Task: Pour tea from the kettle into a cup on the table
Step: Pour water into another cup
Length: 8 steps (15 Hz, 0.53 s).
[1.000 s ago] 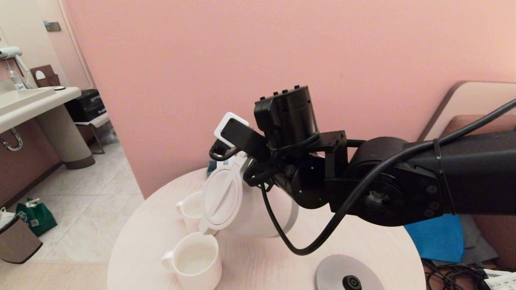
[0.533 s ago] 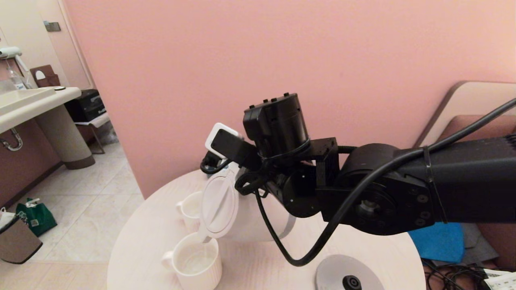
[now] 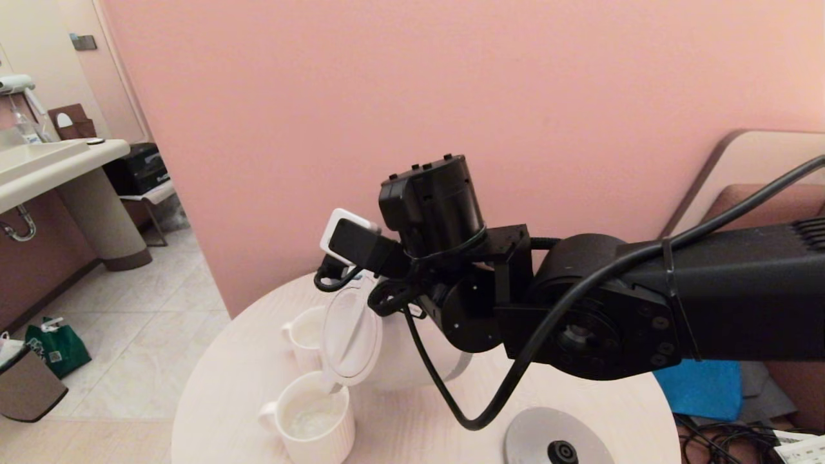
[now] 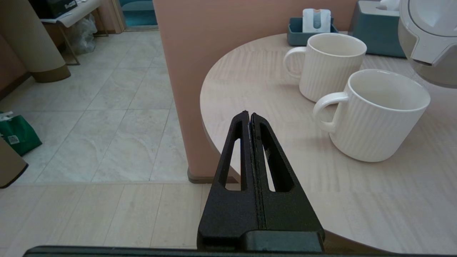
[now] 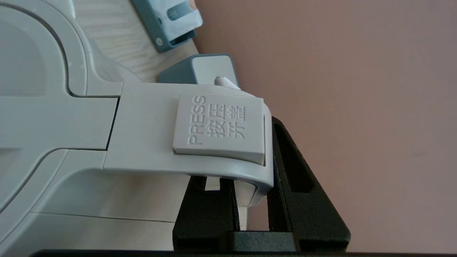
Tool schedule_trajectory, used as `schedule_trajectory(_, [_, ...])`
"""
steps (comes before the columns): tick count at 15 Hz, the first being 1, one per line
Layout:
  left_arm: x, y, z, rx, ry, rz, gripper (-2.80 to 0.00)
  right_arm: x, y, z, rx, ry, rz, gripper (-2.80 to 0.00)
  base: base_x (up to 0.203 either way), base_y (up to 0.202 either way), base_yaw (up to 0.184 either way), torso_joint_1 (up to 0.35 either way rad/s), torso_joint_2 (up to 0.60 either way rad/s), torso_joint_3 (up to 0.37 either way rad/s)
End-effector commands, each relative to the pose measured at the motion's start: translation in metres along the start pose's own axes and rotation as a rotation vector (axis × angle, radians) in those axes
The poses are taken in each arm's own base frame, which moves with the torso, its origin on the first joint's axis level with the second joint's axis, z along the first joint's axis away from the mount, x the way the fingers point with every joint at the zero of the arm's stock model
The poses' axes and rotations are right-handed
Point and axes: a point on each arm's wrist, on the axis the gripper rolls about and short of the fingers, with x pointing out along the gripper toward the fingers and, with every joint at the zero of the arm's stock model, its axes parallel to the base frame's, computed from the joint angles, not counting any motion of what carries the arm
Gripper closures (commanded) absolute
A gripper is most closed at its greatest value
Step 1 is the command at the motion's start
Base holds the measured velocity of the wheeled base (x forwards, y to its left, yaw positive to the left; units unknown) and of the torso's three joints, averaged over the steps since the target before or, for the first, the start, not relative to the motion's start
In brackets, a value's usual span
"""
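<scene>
The white kettle (image 3: 351, 338) hangs tilted over the pale round table (image 3: 225, 386), its lid facing me and its spout just above the near cup (image 3: 312, 419). That cup holds pale, rippled liquid. A second white cup (image 3: 303, 335) stands behind it, partly hidden by the kettle. My right gripper (image 5: 251, 178) is shut on the kettle's handle (image 5: 150, 128), below the PRESS button. My left gripper (image 4: 249, 114) is shut and empty, low at the table's left edge, short of the near cup (image 4: 378, 117), the second cup (image 4: 330, 67) and the kettle (image 4: 428, 32).
The flat grey base disc (image 3: 557, 441) lies at the table's front right. A teal tissue box (image 4: 375, 14) and a teal sachet tray (image 4: 314, 25) stand at the back by the pink wall. A blue cloth (image 3: 699, 386) lies right of the table.
My right arm has come down and to the left, tipping the kettle further. Its spout now sits lower over the near cup, and the liquid in the cup has become rippled.
</scene>
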Motion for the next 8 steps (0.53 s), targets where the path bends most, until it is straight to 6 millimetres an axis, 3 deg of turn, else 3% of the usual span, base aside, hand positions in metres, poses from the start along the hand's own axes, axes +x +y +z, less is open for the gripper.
schedule_trajectory(1, [0.0000,0.0000,0.0000,-0.001,-0.001,0.000,0.00,0.0008,0.0007,0.0016,-0.010,-0.001,-0.003,0.00,0.000,0.000,0.000,0.000,0.00,0.000])
schedule_trajectory(8, [0.0001,0.0000,0.0000,-0.001,0.001,0.000,0.00,0.0002,-0.0037,0.0088,-0.025,-0.014,-0.023,0.00,0.000,0.000,0.000,0.000,0.00,0.000])
